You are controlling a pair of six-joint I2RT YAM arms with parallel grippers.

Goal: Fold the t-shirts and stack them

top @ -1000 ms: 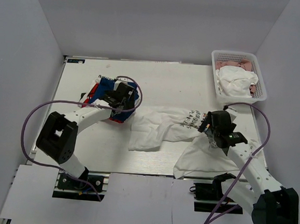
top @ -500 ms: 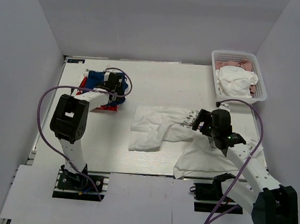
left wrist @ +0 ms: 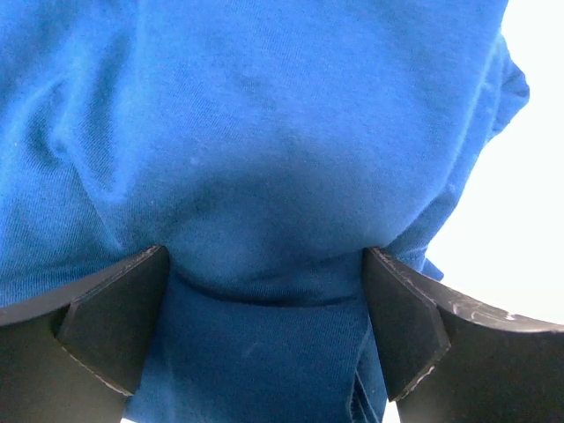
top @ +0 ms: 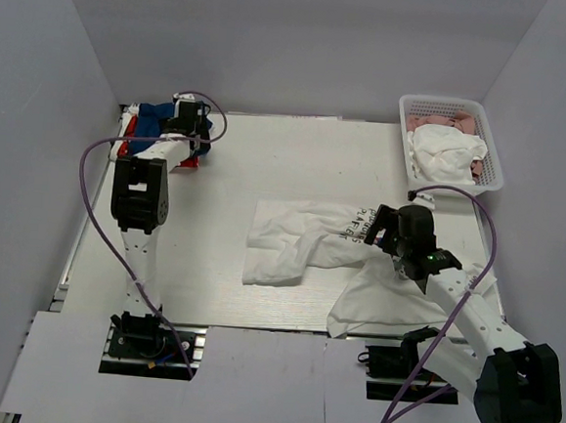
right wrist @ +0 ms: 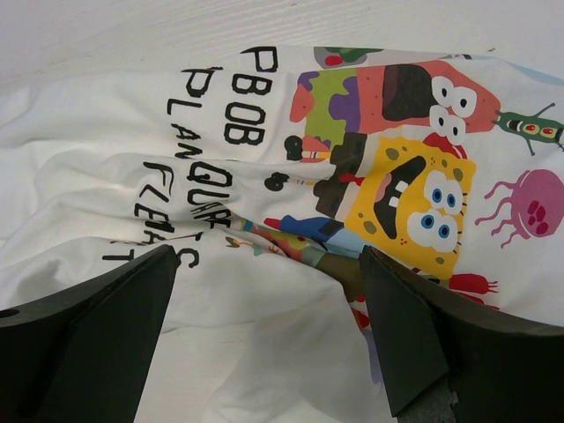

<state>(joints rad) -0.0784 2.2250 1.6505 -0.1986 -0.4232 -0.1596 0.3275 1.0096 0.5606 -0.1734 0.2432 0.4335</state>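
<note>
White counter (top: 267,161) boxed in by pale grey walls. Near right: large white t-shirt (top: 300,247), crumpled and only partly spread, one part reaching the near edge, cartoon print and black lettering facing up. Right fingers (right wrist: 88,344) spread wide over that print, holding nothing. Far right: white basket (top: 405,118) with bunched white cloth (top: 445,151) inside. Far left corner: folded royal-blue t-shirt (top: 153,118) lying on a red t-shirt (top: 124,148). Left fingers (left wrist: 97,326) wide apart there, pressed against the blue cloth, a fold of it bulging between them.
</note>
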